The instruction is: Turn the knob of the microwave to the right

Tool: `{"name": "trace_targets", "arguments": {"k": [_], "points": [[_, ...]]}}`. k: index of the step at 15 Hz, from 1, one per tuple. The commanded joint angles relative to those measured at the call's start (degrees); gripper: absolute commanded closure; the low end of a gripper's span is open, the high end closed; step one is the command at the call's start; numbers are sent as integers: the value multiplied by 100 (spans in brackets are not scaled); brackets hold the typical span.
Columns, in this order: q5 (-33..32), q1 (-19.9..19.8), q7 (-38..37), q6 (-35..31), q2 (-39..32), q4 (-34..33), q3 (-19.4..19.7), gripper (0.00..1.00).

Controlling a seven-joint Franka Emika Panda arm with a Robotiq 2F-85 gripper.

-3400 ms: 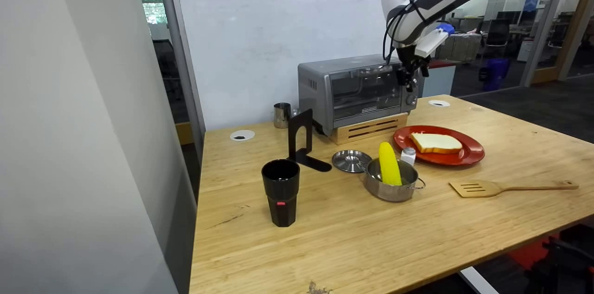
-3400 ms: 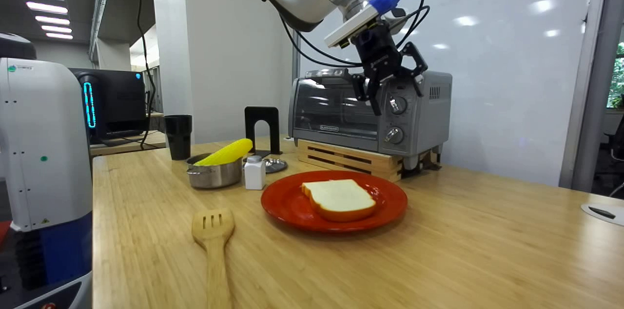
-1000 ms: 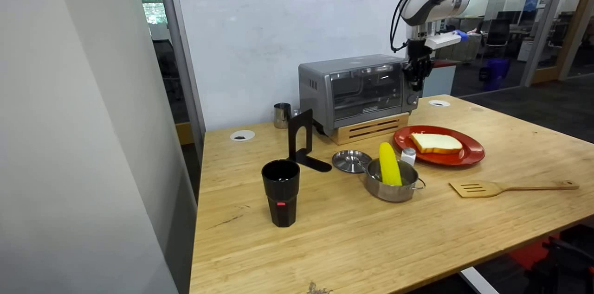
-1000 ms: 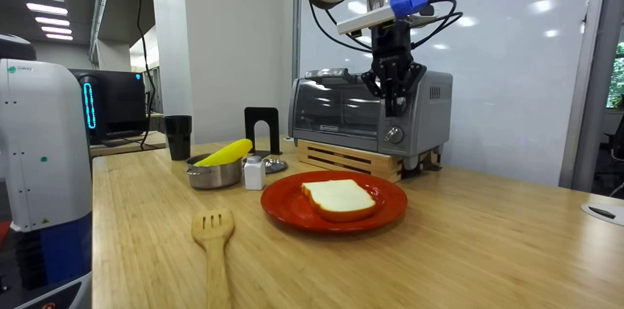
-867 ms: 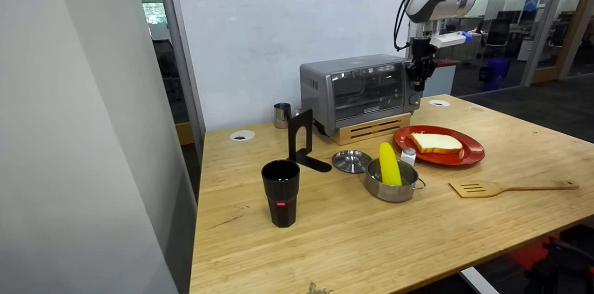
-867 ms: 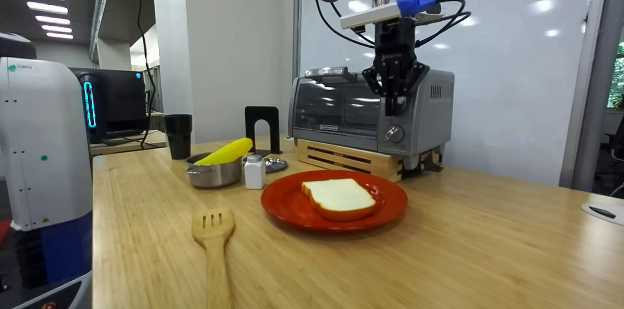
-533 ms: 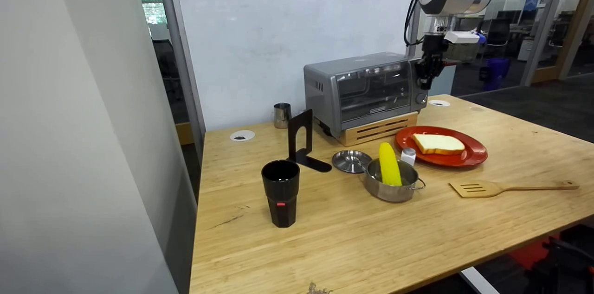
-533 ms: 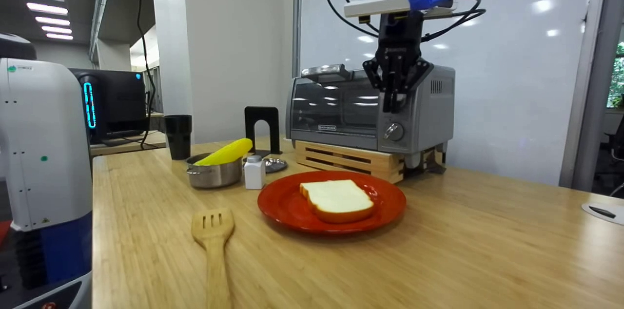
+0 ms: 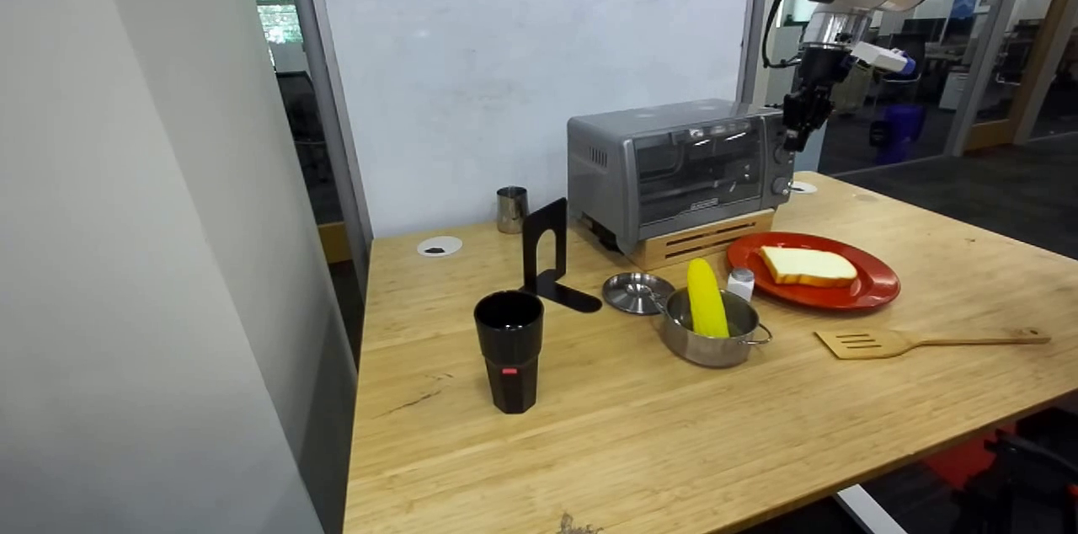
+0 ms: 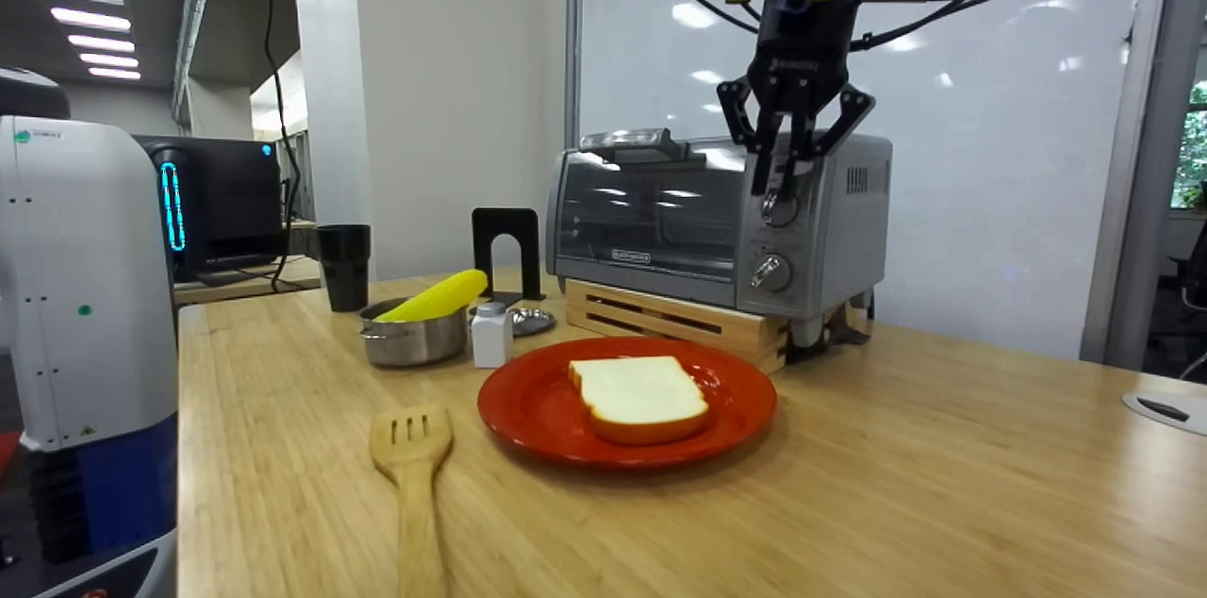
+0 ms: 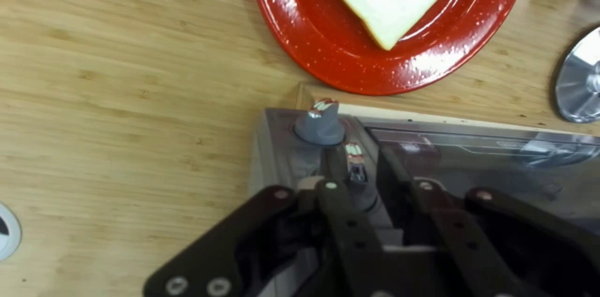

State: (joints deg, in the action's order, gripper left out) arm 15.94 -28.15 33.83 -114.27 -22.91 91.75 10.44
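Observation:
The microwave (image 10: 651, 230) is a silver oven with a dark glass door, raised on a slatted wooden stand (image 10: 669, 323). Two knobs are on its front panel: an upper knob (image 10: 780, 209) and a lower knob (image 10: 771, 272), each with a shiny strip. My gripper (image 10: 775, 185) points down right at the upper knob, jaws parted by a small gap. From the wrist view, the upper knob (image 11: 356, 168) shows between the spread fingers, part of it hidden by the near finger; contact cannot be told. The lower knob (image 11: 321, 124) stands free beyond the fingertips.
A red plate (image 10: 528, 428) with a bread slice (image 10: 641, 395) lies close in front of the stand. Nearby are a steel pot (image 9: 712, 349) holding a yellow item, a lid (image 9: 637, 291), a white shaker (image 9: 741, 283) and a black bookend (image 9: 547, 252). A wooden spatula (image 9: 867, 343) lies farther forward.
The wide-open jaws have narrowed at the upper knob and are now opening slightly, and the gripper has moved across at about the same height. The microwave and stand have shifted forward with it, and the red plate has been displaced too.

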Motion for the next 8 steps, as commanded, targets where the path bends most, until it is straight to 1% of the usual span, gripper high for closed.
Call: {"name": "trace_targets", "arguments": {"k": [1,4,6,7,8], "points": [[225,-118,608,81,519,214,-38,42],[300,-50,863,158,812,265,13,19],[190,69,730,339,1080,397,73,6],[89,147,604,512,1208,444,91,2],[-77,230,464,678,1367,542,127,0]]}}
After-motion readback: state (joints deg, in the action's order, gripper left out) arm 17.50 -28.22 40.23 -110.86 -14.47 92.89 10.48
